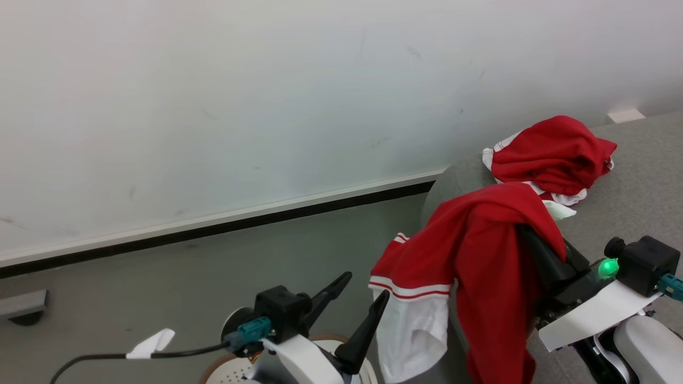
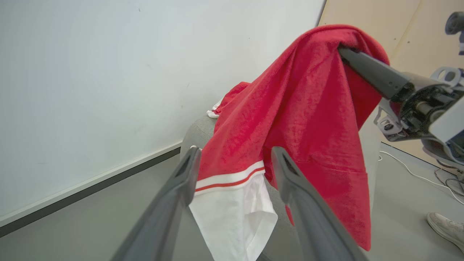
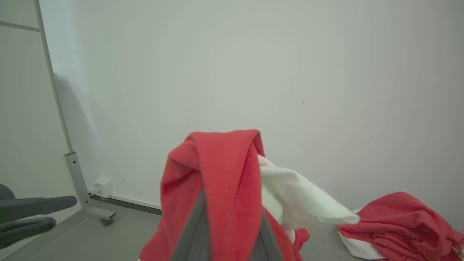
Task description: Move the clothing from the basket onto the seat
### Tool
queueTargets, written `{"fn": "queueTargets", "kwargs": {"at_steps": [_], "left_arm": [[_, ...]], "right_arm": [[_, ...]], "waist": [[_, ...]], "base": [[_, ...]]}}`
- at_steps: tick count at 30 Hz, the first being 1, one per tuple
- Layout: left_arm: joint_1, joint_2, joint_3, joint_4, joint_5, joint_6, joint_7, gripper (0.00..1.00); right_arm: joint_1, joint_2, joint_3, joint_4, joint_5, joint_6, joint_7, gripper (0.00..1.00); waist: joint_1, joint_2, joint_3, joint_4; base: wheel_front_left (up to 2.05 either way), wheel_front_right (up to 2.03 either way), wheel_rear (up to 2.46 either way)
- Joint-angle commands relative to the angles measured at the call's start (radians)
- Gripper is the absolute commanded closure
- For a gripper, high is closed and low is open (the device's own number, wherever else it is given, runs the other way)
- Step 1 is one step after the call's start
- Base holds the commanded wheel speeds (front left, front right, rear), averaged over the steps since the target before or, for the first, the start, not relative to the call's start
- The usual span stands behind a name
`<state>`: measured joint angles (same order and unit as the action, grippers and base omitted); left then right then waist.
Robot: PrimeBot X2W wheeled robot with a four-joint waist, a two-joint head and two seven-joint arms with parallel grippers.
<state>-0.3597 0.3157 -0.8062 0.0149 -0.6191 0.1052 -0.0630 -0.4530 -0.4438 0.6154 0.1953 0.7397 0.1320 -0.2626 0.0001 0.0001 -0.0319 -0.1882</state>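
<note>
A bright red clothing item [image 1: 480,250] with a white sleeve and striped trim hangs draped over my right gripper [image 1: 528,232], which is shut on it beside the grey seat [image 1: 640,181]. Its fingers are hidden under the cloth [image 3: 217,174]. My left gripper [image 1: 363,293] stands open just left of the hanging white sleeve [image 2: 232,214], holding nothing. A second red garment [image 1: 549,154] lies bunched on the seat. The basket [image 1: 213,372] peeks in at the bottom edge, below my left arm.
A white wall with a dark skirting runs behind, above the grey floor. A metal stand foot on a caster [image 3: 87,206] sits by the wall. A person's shoe [image 2: 446,226] and loose cables [image 2: 417,175] are on the floor to the right.
</note>
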Motion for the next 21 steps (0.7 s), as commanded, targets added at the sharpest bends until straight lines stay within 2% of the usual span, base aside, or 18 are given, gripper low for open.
{"fn": "queueTargets", "kwargs": {"at_steps": [1,10,14,21], "left_arm": [[0.002,-0.001,0.0,-0.001,0.014,-0.003,-0.005,0.0],[-0.006,0.002,-0.011,-0.012,0.023,-0.001,-0.007,0.0],[-0.02,0.009,-0.017,-0.027,0.029,-0.005,-0.001,0.0],[-0.123,0.05,-0.004,-0.074,0.07,-0.037,0.014,0.0]], "right_arm": [[0.023,-0.011,-0.018,-0.012,-0.01,-0.003,-0.003,1.0],[0.053,-0.011,-0.073,-0.042,-0.029,-0.003,-0.003,1.0],[0.039,0.001,-0.13,-0.046,-0.051,-0.003,-0.003,1.0],[-0.095,0.072,-0.327,-0.031,-0.182,-0.003,-0.002,1.0]], "waist": [[-0.0001,-0.0001,0.009,-0.021],[-0.0001,-0.0001,0.03,-0.052],[-0.0001,-0.0001,0.06,-0.052],[-0.0001,-0.0001,0.254,-0.015]], "base": [[0.0,0.0,0.0],[0.0,0.0,0.0],[0.0,0.0,0.0],[0.0,0.0,0.0]]}}
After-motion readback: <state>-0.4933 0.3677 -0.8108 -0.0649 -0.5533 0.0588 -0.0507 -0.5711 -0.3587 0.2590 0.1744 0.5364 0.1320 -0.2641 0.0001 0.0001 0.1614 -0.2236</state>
